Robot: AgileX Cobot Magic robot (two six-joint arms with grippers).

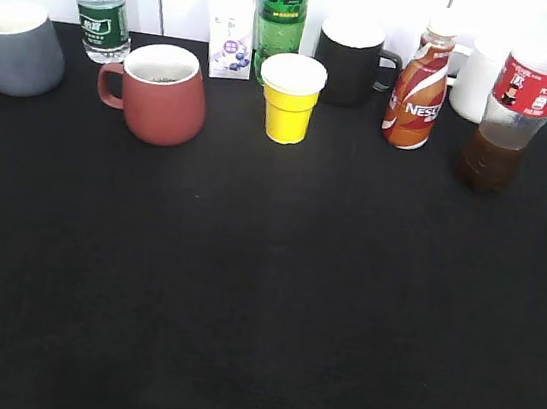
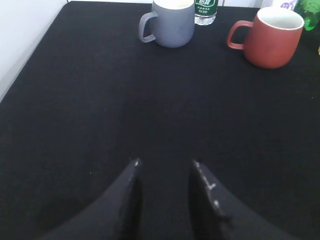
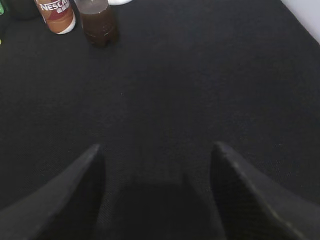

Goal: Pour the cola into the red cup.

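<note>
The cola bottle [image 1: 513,105] stands upright at the back right of the black table, clear with a red label and dark liquid low in it; its top is cut off by the frame. Its base shows in the right wrist view [image 3: 99,22]. The red cup [image 1: 162,94] stands at the back left, handle to the left, also in the left wrist view [image 2: 272,37]. My left gripper [image 2: 165,162] is open and empty over bare table, well short of the cup. My right gripper [image 3: 156,147] is open wide and empty, well short of the bottle. Neither gripper shows in the exterior view.
Along the back stand a grey mug [image 1: 14,47], a water bottle [image 1: 100,5], a small carton [image 1: 230,46], a green soda bottle [image 1: 281,14], a yellow paper cup [image 1: 291,98], a black mug [image 1: 351,63], a Nescafe bottle [image 1: 417,92] and a white mug [image 1: 473,82].
</note>
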